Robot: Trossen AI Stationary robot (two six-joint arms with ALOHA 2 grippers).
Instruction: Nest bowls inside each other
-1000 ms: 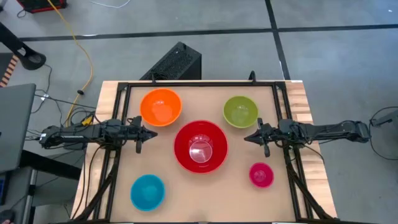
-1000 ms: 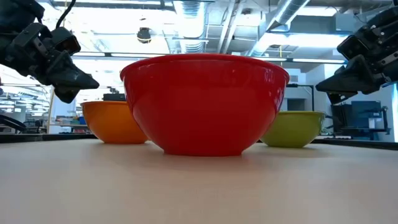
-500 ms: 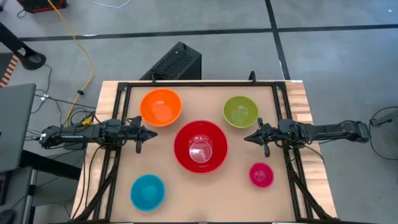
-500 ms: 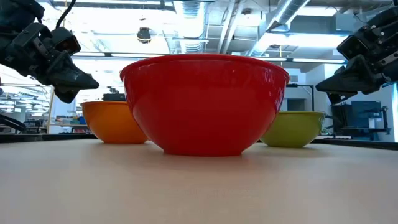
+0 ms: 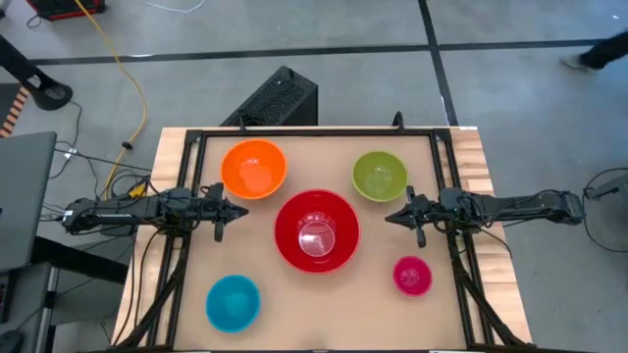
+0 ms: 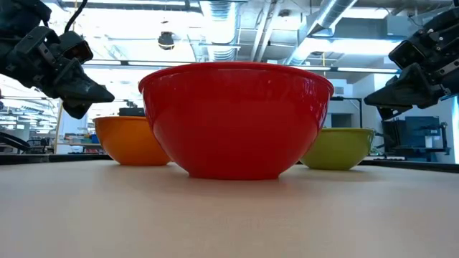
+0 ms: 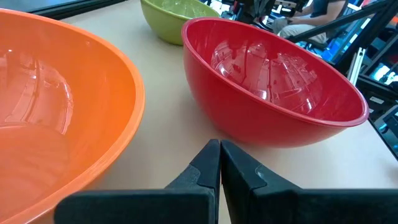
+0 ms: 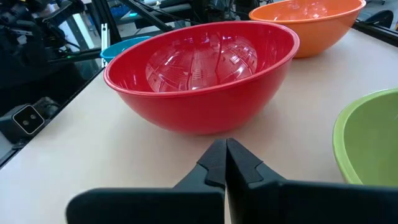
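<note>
Five bowls stand apart on the table, each on its base. The red bowl point(image 5: 316, 230) is in the middle, the orange bowl point(image 5: 253, 168) at the far left, the green bowl point(image 5: 379, 176) at the far right, the blue bowl point(image 5: 233, 301) near left, the pink bowl point(image 5: 412, 276) near right. My left gripper point(image 5: 243, 212) hovers shut at the left edge, pointing at the red bowl point(image 7: 273, 81). My right gripper point(image 5: 389, 218) hovers shut at the right edge, pointing at the red bowl point(image 8: 199, 78) too.
A black frame point(image 5: 314, 131) runs along the table's far edge and down both sides. Bare tabletop point(image 5: 324, 304) lies between the blue and pink bowls. A dark box point(image 5: 277, 98) stands on the floor beyond the far edge.
</note>
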